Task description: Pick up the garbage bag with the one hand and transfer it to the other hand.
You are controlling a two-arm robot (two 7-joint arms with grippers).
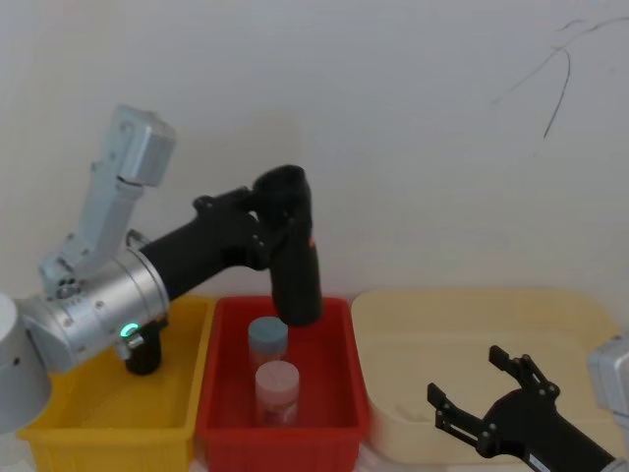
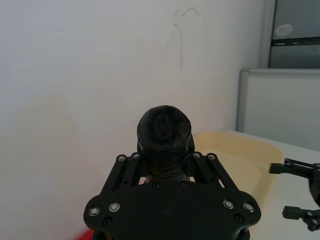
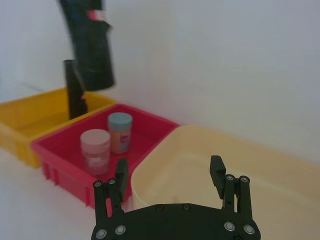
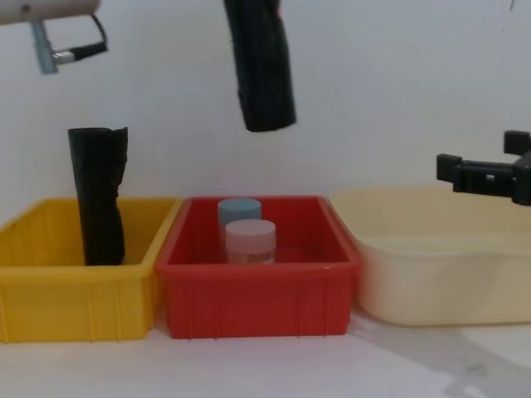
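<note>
The garbage bag [image 1: 296,267], a tall black roll, hangs upright in the air above the red bin [image 1: 346,398]. My left gripper [image 1: 278,222] is shut on its upper half, reaching in from the left. The left wrist view looks down on the garbage bag's [image 2: 164,131] top end between the left gripper's [image 2: 164,167] fingers. In the chest view the garbage bag's [image 4: 264,76] lower end hangs well above the jars. My right gripper [image 1: 465,376] stands open over the cream tub [image 1: 462,313], far right of the bag, with nothing between its fingers.
A second black roll [image 4: 99,199] with a loose flap stands in the yellow bin [image 4: 50,282] at the left. A blue-lidded jar [image 1: 267,340] and a pink jar [image 1: 276,389] stand in the red bin. A white wall lies close behind.
</note>
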